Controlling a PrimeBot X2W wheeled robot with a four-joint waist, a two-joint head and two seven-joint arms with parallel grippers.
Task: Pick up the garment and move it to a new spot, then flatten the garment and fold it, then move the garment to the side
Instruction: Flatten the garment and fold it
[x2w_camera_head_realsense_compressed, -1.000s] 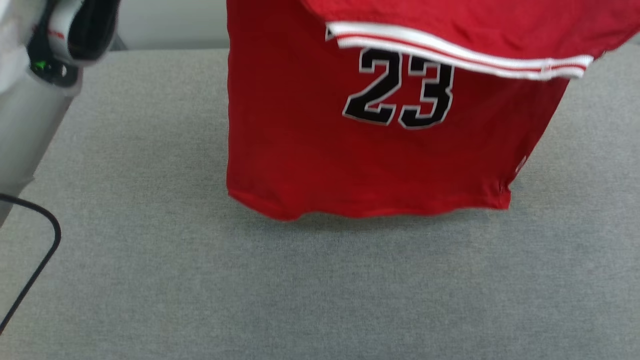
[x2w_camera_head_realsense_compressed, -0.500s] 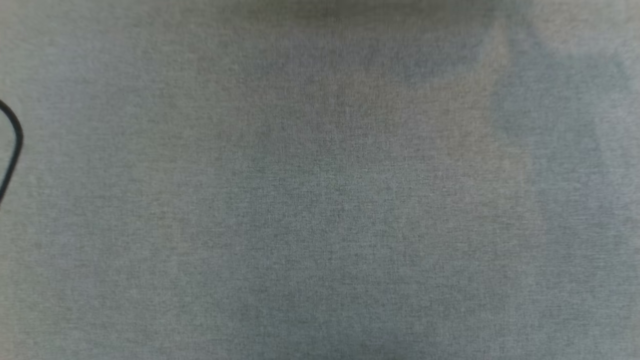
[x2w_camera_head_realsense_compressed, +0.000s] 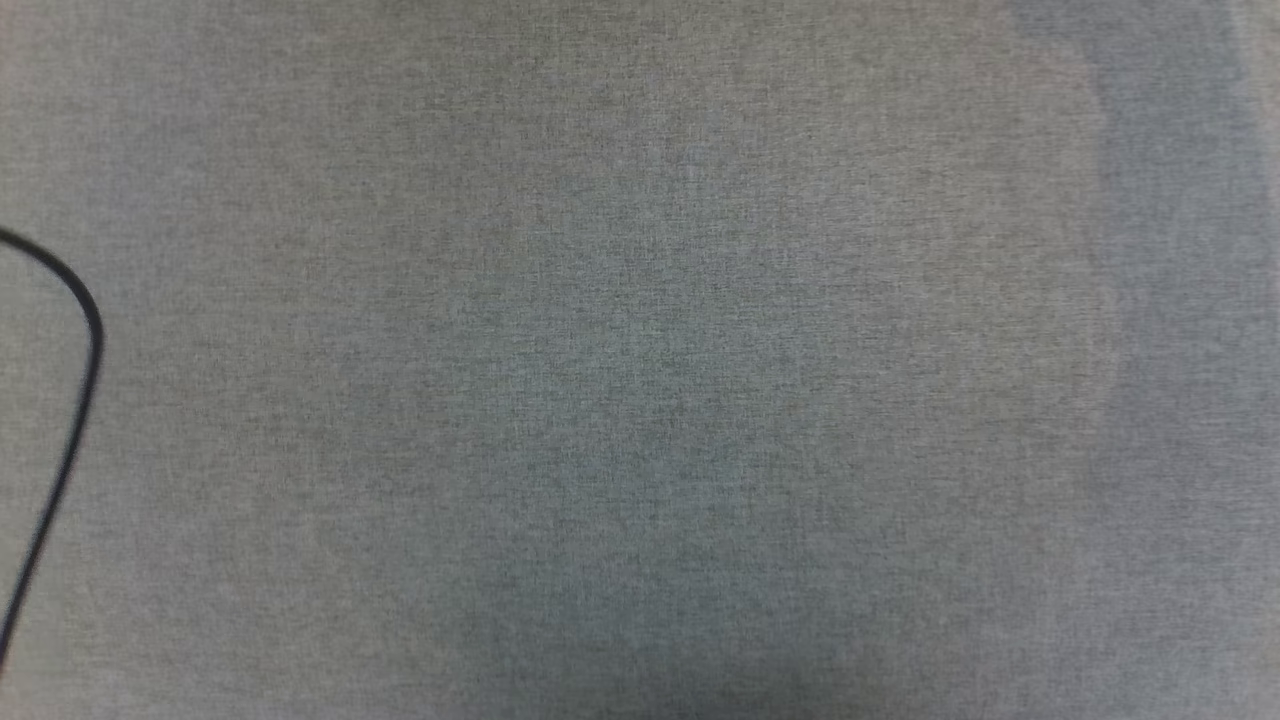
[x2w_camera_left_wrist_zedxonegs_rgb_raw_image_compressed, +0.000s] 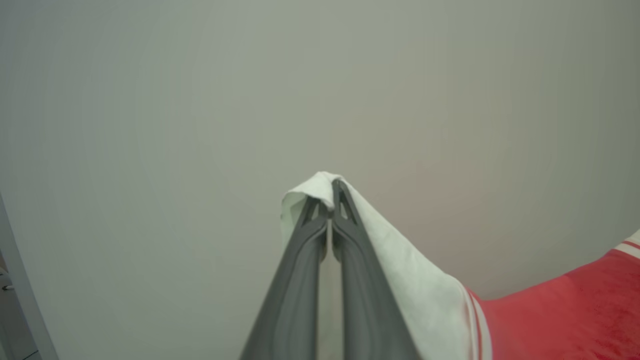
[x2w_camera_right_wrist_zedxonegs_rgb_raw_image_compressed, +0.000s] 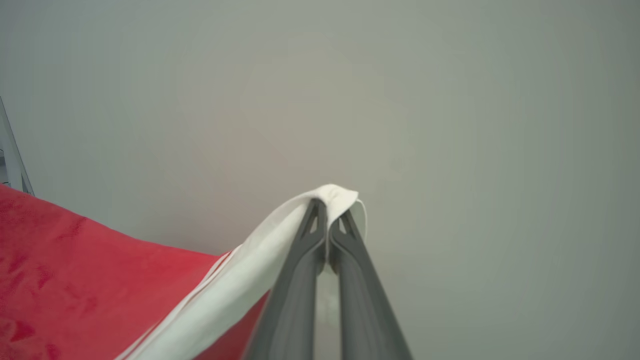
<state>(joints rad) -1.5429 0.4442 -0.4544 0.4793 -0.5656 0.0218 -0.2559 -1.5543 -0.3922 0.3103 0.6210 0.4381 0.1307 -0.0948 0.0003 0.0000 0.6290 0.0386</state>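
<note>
Soft red-and-white cloth: the garment (x2w_camera_right_wrist_zedxonegs_rgb_raw_image_compressed: 75, 280) looks light and limp to me. My left gripper (x2w_camera_left_wrist_zedxonegs_rgb_raw_image_compressed: 332, 195) and right gripper (x2w_camera_right_wrist_zedxonegs_rgb_raw_image_compressed: 327, 210) each pinch tight on its white sleeve edges, sensible holds.

Head camera looks down, close, on grey bench (x2w_camera_head_realsense_compressed: 640, 360); both wrist cameras face a pale wall (x2w_camera_left_wrist_zedxonegs_rgb_raw_image_compressed: 150, 100), sharing the garment (x2w_camera_left_wrist_zedxonegs_rgb_raw_image_compressed: 575, 310).
</note>
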